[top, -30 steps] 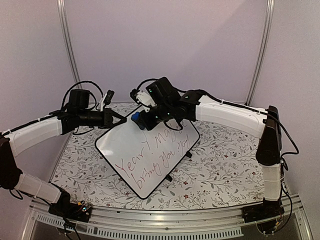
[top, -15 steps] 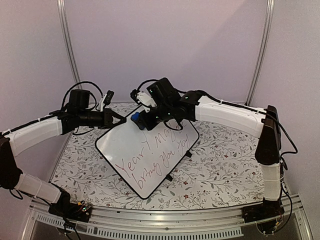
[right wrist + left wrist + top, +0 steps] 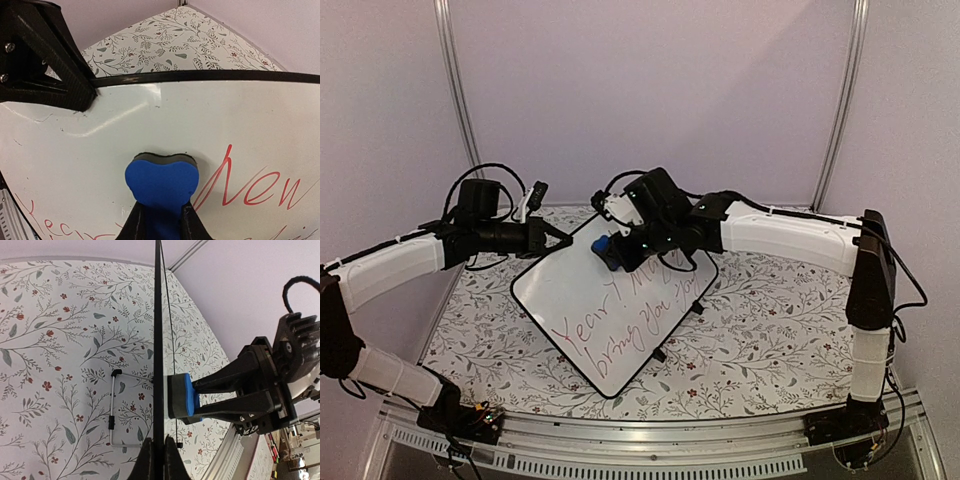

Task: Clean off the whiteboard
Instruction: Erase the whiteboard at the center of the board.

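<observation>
The whiteboard [image 3: 570, 290], tilted up over the table [image 3: 760, 330] centre, looks light, stiff and slick, so its thin rim suits gripping. The left gripper [image 3: 563, 237] pinches that rim at 11 o'clock. The right gripper [image 3: 611, 252], clamping the blue eraser [image 3: 601, 243], presses at 12 o'clock.

White shells, black joints
Same on the left arm [image 3: 390, 268] and right arm [image 3: 785, 232], black cables looping at 12 o'clock above each wrist.

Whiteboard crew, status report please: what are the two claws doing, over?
Left gripper shut on whiteboard rim. Right gripper shut on blue eraser, pad against board. Red writing not yet wiped. Nothing in the way.
</observation>
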### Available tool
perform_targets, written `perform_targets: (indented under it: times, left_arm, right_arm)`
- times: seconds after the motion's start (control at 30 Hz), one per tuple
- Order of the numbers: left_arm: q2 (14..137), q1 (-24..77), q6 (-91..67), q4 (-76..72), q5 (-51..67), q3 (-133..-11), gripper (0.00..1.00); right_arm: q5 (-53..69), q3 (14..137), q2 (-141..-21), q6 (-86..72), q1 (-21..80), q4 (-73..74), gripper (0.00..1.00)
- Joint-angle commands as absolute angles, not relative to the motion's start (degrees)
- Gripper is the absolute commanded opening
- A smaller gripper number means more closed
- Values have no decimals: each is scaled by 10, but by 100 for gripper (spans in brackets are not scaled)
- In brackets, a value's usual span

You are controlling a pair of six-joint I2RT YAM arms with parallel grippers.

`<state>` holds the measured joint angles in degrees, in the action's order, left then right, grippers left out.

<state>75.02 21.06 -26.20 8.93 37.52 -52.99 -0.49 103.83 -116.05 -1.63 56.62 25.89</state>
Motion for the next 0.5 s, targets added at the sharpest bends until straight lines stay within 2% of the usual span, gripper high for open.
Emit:
perform_targets:
  times: [0.0, 0.47]
  left_arm:
    - [740, 219, -242, 75, 414, -541, 0]
    - [740, 219, -243, 74, 413, -540, 0]
  right_arm:
    - [-17, 993, -1158, -25, 565, 317, 4]
    - [-15, 939, -1141, -31, 577, 314, 4]
